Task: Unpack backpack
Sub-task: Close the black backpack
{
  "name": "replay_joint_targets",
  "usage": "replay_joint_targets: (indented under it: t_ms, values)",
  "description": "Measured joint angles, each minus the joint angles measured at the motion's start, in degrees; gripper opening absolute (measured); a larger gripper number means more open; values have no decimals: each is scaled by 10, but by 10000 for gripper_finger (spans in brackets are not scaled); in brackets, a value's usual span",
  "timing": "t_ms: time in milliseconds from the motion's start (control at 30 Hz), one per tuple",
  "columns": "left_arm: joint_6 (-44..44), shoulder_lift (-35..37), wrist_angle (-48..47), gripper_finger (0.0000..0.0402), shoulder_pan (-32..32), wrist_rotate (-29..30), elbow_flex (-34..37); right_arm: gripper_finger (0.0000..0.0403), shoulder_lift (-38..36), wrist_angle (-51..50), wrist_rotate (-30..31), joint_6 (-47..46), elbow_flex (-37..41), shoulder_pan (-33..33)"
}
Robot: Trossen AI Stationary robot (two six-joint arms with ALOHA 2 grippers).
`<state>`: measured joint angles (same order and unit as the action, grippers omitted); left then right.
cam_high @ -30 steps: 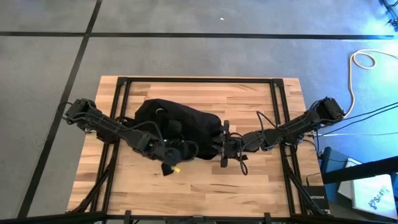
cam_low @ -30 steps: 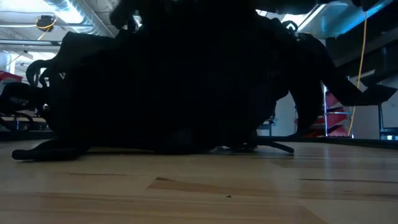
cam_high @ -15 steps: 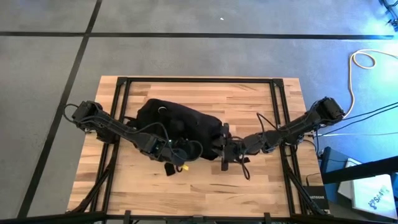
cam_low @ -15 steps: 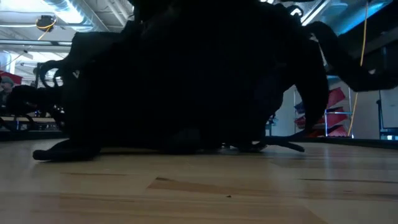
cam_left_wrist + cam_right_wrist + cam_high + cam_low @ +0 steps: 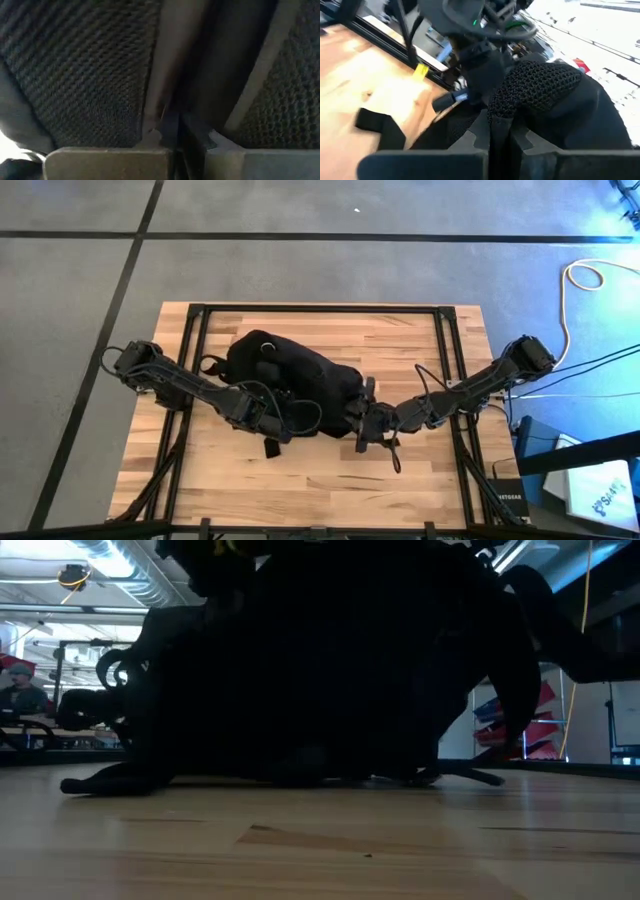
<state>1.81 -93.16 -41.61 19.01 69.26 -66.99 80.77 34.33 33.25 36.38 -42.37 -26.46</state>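
The black backpack (image 5: 290, 375) lies on its side in the middle of the wooden table and fills the low view as a dark mass (image 5: 320, 670). My left gripper (image 5: 288, 423) sits at the pack's near edge, left of centre. It is shut on fabric between two mesh panels (image 5: 172, 137). My right gripper (image 5: 359, 423) is at the pack's right end, shut on a padded mesh part (image 5: 501, 137). The left arm shows beyond the pack in the right wrist view. My left gripper pinches a thin smooth strip or fold of backpack fabric (image 5: 165, 112) between its two fingers; the strip runs between the mesh panels. The rest of the pack lies on the table. My right gripper pinches a padded black mesh fold (image 5: 520, 107) at the backpack's right end between its fingers, coming level from the table's right. The fold bulges up above the fingertips; the pack's body stays on the table.
A loose black strap end (image 5: 375, 122) lies on the wood near the pack's near side (image 5: 270, 448). Black frame rails (image 5: 190, 350) run along the table's left and right sides. Bare wood lies toward the near edge (image 5: 320, 480). A person sits far off in the room (image 5: 20, 700).
The backpack has slid a little toward the table's right, and its left end has drawn in. My right gripper has shifted slightly toward the near edge while keeping its hold. My left gripper has moved a little toward the table's far side.
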Motion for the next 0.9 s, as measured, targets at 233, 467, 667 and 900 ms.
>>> replay_joint_targets:
  t_ms: [233, 467, 667, 900]
  values:
    - [67, 88, 127, 1, 46, -151, -28, 0, -3, -16, -24, -27, 0, 28]
    - [168, 98, 246, 41, 72, -262, -16, 0, -3, -14, -19, -29, 0, 28]
    - [296, 59, 268, 138, 78, -277, 18, 0, -3, -17, -11, -21, 0, 28]
    - [280, 56, 401, 218, 90, -185, 50, 0, -2, -19, -9, -14, 0, 28]
